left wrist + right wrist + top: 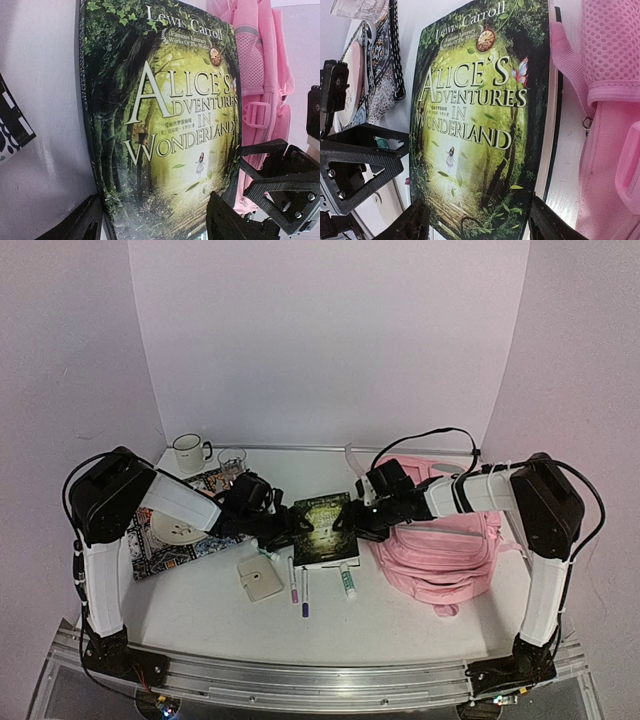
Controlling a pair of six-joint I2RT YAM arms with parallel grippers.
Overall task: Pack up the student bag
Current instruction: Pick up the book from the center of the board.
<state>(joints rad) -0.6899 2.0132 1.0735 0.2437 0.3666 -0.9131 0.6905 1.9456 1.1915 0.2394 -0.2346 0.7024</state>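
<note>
The student bag, a soft pink backpack, lies flat at the right of the table; its mesh pocket and straps show in the left wrist view and the right wrist view. A dark green book, "Alice's Adventures in Wonderland", lies just left of the bag and fills both wrist views. My left gripper is open at the book's left side, jaws spread wide over its near end. My right gripper is open at the book's right side, likewise spread over it.
A patterned mat with a white plate lies at the left. A white mug and a clear glass stand behind it. A cream square case, two pens and a white marker lie in front of the book.
</note>
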